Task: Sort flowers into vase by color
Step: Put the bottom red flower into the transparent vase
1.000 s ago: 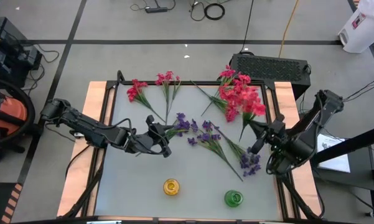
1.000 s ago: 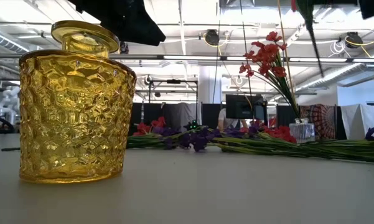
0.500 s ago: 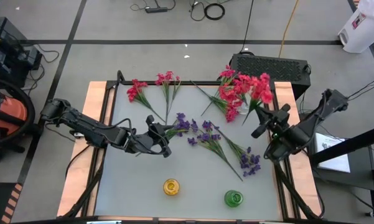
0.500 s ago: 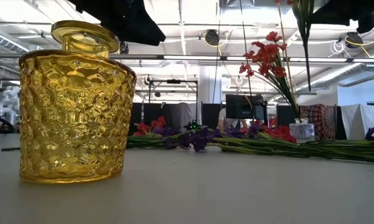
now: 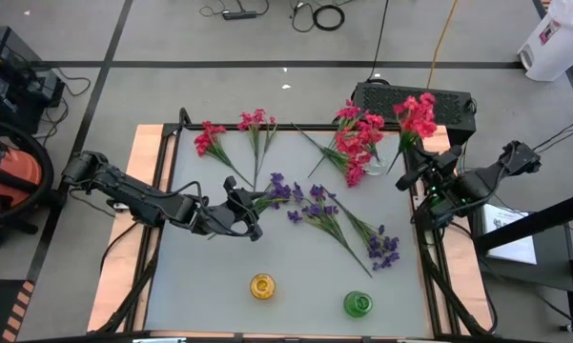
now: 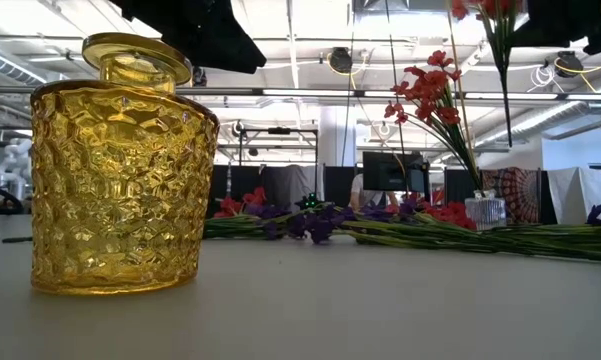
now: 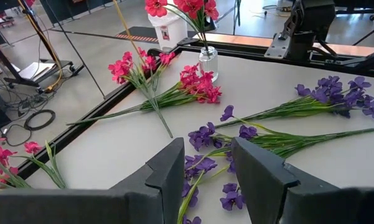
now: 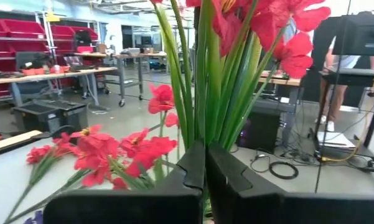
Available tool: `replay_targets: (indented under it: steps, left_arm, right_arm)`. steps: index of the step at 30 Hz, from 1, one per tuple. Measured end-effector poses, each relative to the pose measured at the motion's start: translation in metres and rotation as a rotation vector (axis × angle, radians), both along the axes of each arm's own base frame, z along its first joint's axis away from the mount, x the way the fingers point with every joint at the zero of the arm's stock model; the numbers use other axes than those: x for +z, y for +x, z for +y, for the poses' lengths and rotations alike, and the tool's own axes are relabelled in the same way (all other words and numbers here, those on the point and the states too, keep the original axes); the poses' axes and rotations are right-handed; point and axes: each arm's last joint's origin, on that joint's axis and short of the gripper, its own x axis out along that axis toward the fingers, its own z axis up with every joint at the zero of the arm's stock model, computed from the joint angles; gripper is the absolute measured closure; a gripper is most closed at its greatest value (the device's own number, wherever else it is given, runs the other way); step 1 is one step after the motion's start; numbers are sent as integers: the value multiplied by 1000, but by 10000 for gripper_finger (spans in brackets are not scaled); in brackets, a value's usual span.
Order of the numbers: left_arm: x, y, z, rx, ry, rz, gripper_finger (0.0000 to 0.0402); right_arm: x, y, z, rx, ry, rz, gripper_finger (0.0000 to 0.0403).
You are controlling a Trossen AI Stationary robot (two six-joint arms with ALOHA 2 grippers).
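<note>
A red flower sprig hangs in the air at the table's far right corner, my right gripper shut on it. Beside it a clear glass vase holds red flowers. More red and pink flowers lie along the far edge. Purple flowers lie across the table's middle. My left gripper hovers open over the purple sprigs at the left and touches nothing. A yellow vase and a green vase stand by the near edge. My right gripper pinches the red sprig's green stems between its two shut fingers, below the blossoms. The fingers lie level and across the stems. The sprig is lifted clear of the table, blossoms up and leaning toward the far edge, its stem end hanging free.
A black box sits just beyond the table's far right edge, under the held blossoms. The table has a wooden frame at both sides. The near half between the two coloured vases and the purple flowers is bare.
My right gripper, still shut, has carried the red sprig toward the table's far right corner. It has also turned, and the blossoms have passed the clear vase and now reach beyond the far edge.
</note>
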Motion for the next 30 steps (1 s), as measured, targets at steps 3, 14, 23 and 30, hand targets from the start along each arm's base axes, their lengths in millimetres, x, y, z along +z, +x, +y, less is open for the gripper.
replay_targets:
  steps: [3,14,23,30]
  left_arm:
    - [0,0,0,0,0,0,258]
    - [0,0,0,0,0,0,258]
    - [0,0,0,0,0,0,258]
    - [0,0,0,0,0,0,258]
  right_arm:
    - [1,-2,-2,-13,-8,14,403]
    - [2,-7,-9,-71,-40,76,403]
    - [4,-17,-15,-85,-37,73,403]
    - [5,-32,-22,-85,-30,56,403]
